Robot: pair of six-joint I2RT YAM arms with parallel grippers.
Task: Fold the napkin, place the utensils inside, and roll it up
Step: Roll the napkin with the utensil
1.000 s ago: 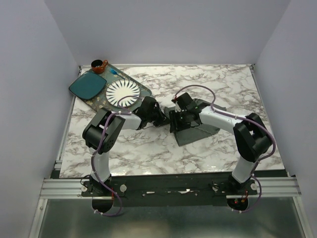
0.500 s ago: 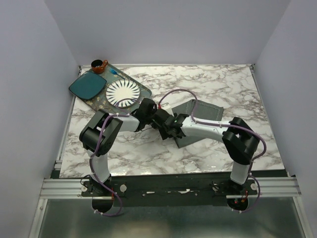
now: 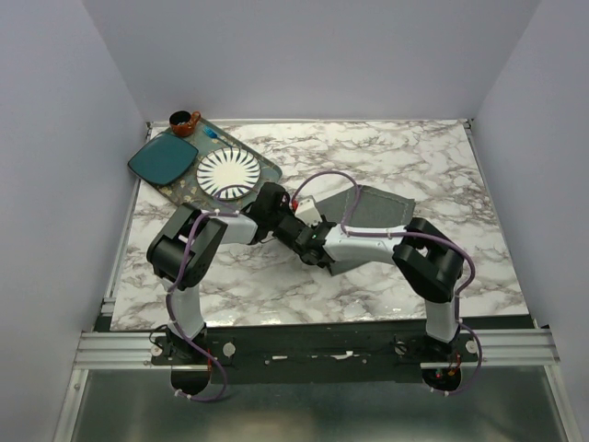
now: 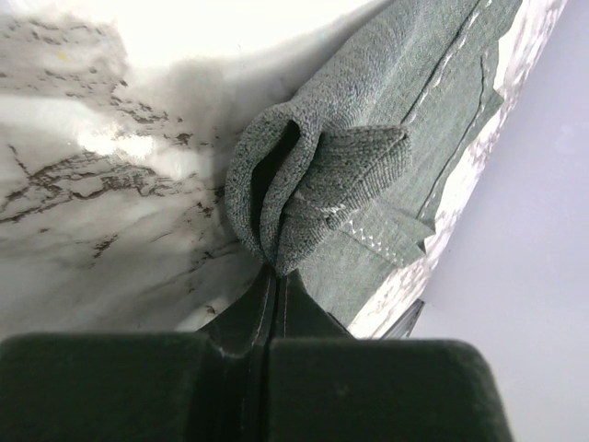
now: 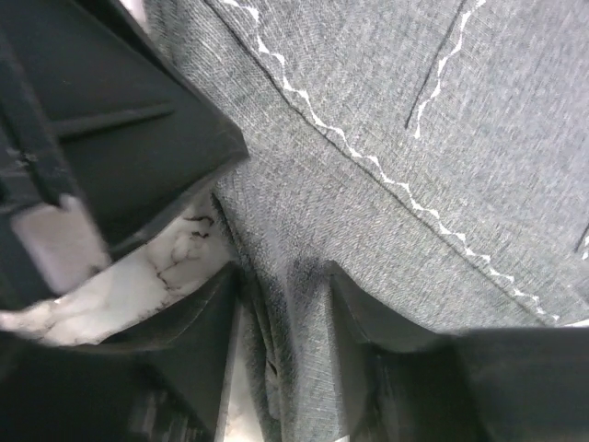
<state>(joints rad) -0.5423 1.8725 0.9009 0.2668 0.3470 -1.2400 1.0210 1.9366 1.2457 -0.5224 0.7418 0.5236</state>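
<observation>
Napkin (image 3: 379, 207) sits mid-counter (image 3: 433, 157), a bit right of centre, dark grey, its near-left edge bunched up. My left pincer (image 4: 274, 274) is clamped tight on that bunch; the left wrist view shows a doubled-over fold of cloth nipped at the fingertips, standing up from the marble. My right pincer (image 5: 283, 308) is half-spread, down on the same cloth just beside the left one, with one finger either side of a small ridge of fabric. Can't tell if it's squeezing that ridge. White zigzag stitching runs across the napkin in the right wrist view. Far-left corner of the counter has a tray (image 3: 184, 189) with a teal square plate (image 3: 161, 161), a white ribbed plate (image 3: 227, 172) and a brown cup (image 3: 184, 122), all well apart from the napkin.
</observation>
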